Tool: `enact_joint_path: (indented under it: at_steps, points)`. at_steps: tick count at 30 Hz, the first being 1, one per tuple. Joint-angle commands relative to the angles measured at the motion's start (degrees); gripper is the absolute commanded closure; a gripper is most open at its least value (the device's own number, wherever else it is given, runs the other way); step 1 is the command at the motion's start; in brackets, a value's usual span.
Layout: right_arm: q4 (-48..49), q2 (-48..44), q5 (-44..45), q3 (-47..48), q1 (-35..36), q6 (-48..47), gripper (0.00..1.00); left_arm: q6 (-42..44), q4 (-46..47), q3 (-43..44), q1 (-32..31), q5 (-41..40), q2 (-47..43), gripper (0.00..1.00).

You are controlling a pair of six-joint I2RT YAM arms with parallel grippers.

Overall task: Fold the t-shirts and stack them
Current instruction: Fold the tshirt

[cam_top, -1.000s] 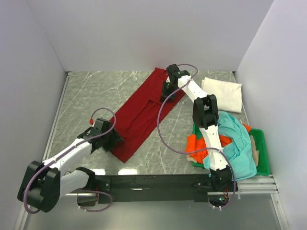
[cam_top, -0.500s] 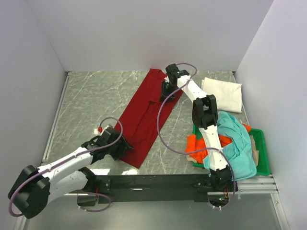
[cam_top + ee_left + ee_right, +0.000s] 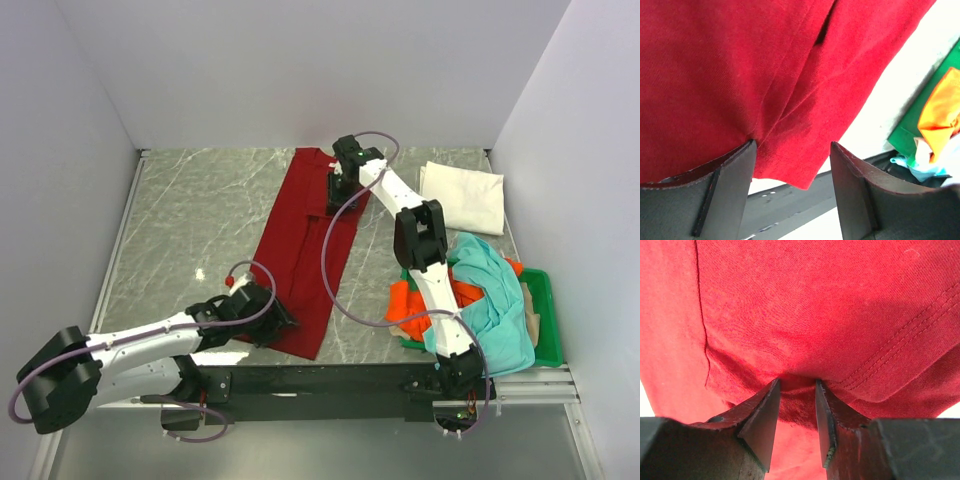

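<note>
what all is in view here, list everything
dark red t-shirt: one, dark red, folded into a long strip across the middle of the table
white t-shirt: one, white, folded, far right of the table
orange t-shirt: one, orange, heaped at near right, partly under the teal one
teal t-shirt: one, teal, draped over that heap
green tray: one, green, near right corner, under the heap
tan item: one, tan, in the tray; can't tell what it is
table: one, grey marble pattern
left gripper: one, black, open at the strip's near end
right gripper: one, black, part open on the strip's far end
</note>
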Motion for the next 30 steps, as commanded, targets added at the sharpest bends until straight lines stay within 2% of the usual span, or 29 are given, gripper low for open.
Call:
enact_joint_path:
  at_steps: [1,11,19,26,30]
  points:
    - [-1.54,2.28,0.12,1.89,1.54,-0.67,0.58,-4.07,1.01,-0.61,-2.78,-2.11,2.92,0.32]
    - [-1.71,3.51,0.56,3.29,1.98,-0.76,0.56,-5.84,8.05,4.31,-11.13,-4.04,14.26,0.32]
    - [-1.36,4.39,0.03,3.82,2.07,-0.14,0.52,-2.93,9.9,9.32,-12.98,-3.78,18.58,0.31]
    - [-0.92,0.79,-0.67,1.54,1.98,-0.58,0.43,-0.47,5.07,11.61,-13.51,-4.92,13.49,0.31]
    - [-0.13,-3.94,-1.64,-0.13,1.98,0.38,0.4,-0.47,-8.51,14.15,-13.6,-8.87,6.03,0.31]
